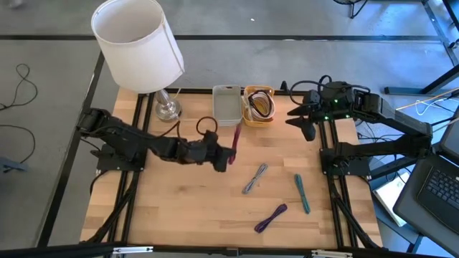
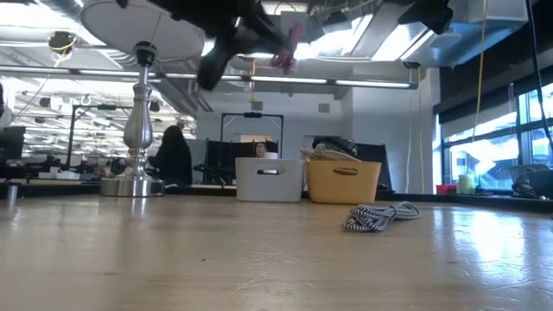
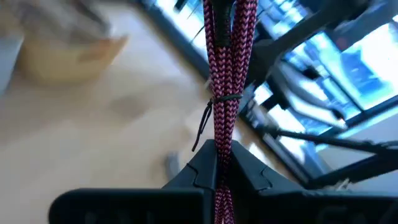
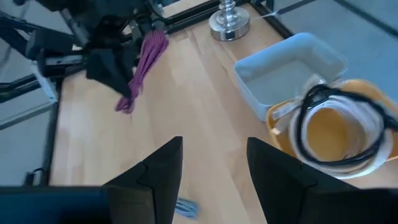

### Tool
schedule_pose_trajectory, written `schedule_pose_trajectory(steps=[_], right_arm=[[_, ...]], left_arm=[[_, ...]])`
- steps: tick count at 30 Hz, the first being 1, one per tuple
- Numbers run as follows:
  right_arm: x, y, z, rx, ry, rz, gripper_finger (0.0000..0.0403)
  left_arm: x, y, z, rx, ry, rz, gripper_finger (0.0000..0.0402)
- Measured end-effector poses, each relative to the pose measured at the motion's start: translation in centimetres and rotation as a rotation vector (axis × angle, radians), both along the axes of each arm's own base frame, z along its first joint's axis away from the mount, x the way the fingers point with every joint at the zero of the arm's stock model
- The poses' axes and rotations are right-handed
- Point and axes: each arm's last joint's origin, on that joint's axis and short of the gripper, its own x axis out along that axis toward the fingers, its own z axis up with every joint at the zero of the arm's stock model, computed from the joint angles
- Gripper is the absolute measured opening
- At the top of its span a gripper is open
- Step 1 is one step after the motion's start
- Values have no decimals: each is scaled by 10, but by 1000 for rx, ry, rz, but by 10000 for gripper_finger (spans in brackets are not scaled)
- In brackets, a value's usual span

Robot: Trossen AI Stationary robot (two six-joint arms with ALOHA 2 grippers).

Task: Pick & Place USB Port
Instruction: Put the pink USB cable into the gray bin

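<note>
My left gripper (image 1: 224, 156) is over the middle of the table, shut on a pink-and-black braided cable bundle (image 1: 236, 140), high above the tabletop in the low view (image 2: 285, 47). The bundle is tied with a thin twist tie (image 3: 217, 99). My right gripper (image 4: 211, 155) is open and empty, raised at the far right (image 1: 305, 122) beside the yellow basket (image 1: 259, 106). A pale grey bin (image 1: 227, 104) stands left of the basket. My left gripper pinches the folded cable bundle (image 3: 221, 152), several strands together, between its two fingers, near the bundle's near end. The fingers come from the table's left and lie across the bundle. The bundle is lifted clear of the table, and its long part (image 4: 149, 56) reaches toward the far edge.
The yellow basket holds coiled cables (image 4: 336, 124). On the table lie a grey-white cable (image 1: 255, 178), a teal cable (image 1: 302, 193) and a purple cable (image 1: 271, 217). A lamp with a white shade (image 1: 138, 43) and silver base (image 1: 166, 107) stands at the far left.
</note>
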Motion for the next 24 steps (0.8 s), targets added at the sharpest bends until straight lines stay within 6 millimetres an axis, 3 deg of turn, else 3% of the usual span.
schedule_pose_trajectory(steps=[3,14,24], right_arm=[[0,0,0,20,-1,1,181],[2,0,3,13,-39,0,181],[4,-1,6,3,-78,1,181]], left_arm=[[4,12,4,63,-30,14,12],[0,75,-10,90,146,173,12],[-11,136,-11,126,193,298,12]])
